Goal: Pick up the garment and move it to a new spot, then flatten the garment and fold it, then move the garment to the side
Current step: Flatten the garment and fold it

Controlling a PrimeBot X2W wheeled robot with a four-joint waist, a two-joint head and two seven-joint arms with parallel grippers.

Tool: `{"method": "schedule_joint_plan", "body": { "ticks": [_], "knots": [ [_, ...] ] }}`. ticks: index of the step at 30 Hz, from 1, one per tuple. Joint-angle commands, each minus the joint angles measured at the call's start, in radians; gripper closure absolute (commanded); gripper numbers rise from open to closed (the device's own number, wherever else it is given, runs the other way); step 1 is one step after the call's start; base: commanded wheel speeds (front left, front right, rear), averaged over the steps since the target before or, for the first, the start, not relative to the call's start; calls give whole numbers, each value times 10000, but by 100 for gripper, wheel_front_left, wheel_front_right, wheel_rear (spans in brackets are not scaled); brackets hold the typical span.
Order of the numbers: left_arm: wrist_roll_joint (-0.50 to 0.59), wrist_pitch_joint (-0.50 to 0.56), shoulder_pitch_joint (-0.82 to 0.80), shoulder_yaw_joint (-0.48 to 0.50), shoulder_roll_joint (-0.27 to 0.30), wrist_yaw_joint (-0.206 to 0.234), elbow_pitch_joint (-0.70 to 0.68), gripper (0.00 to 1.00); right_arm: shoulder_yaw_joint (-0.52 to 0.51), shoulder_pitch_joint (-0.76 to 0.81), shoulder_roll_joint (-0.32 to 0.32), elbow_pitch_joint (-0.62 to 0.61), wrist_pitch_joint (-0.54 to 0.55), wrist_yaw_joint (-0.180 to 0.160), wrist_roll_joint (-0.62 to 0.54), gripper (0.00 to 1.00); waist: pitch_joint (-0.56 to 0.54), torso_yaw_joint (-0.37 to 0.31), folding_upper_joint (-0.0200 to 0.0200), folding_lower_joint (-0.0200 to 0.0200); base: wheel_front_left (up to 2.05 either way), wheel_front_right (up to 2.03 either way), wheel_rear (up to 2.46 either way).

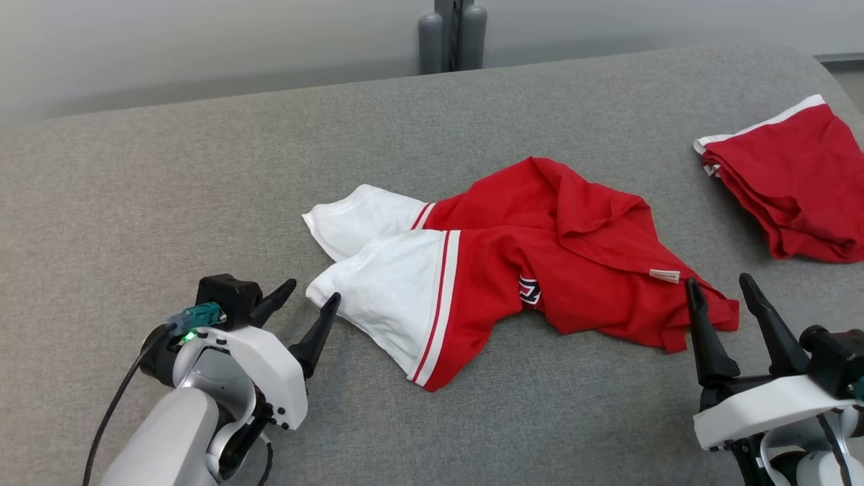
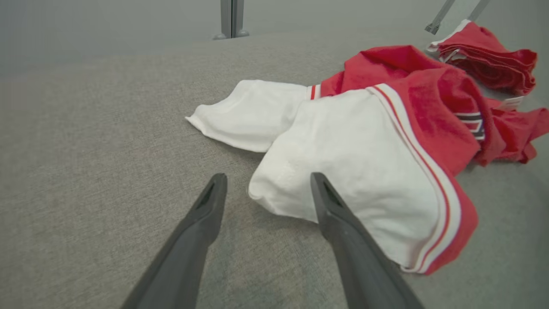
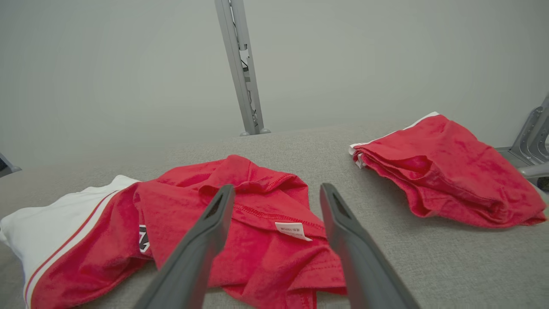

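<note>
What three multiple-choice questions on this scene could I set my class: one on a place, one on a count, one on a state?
1. Where on the table does the folded red garment lie?
A. far right
B. near left
C. centre

2. How many garments lie on the table?
A. one
B. two
C. four

3. How are the left gripper and right gripper?
A. both open
B. both shut
C. one open, one shut

Answers:
1 A, it sits by the right edge.
2 B, there is the folded one plus the crumpled shirt in the middle.
3 A, each one's jaws stand wide apart.
</note>
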Motion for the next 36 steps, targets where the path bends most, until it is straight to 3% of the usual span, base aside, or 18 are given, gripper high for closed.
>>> {"method": "schedule_joint_plan", "body": {
  "ticks": [1,6,7,27,28,29,36],
  "knots": [
    [-138,102,-290,-17,72,-81,309,0,-29,-159,-35,28,-117,1,54,0,215,-182,0,0,0,0,0],
    [-466,47,-690,-178,113,-248,1050,0,-44,-246,-35,151,-247,1,71,0,385,-285,0,0,0,0,0],
    [-543,-57,-771,-193,109,-250,1076,100,-64,-271,-35,168,-277,1,82,0,411,-283,0,0,0,0,0],
    [-1173,-1076,-913,-852,876,-202,559,100,-220,-389,-37,356,-437,1,94,0,378,5,0,0,0,0,0],
    [-1135,-1231,-855,-792,876,-102,494,83,-231,-374,-37,361,-457,1,88,0,325,25,0,0,0,0,0],
    [-1155,-1403,-764,-689,857,11,394,0,-230,-345,-35,363,-450,1,84,0,273,40,0,0,0,0,0],
    [-1302,-2862,5,222,658,1234,-567,0,-266,-129,-35,333,-340,1,-37,0,-213,251,0,0,0,0,0]
  ]
}}
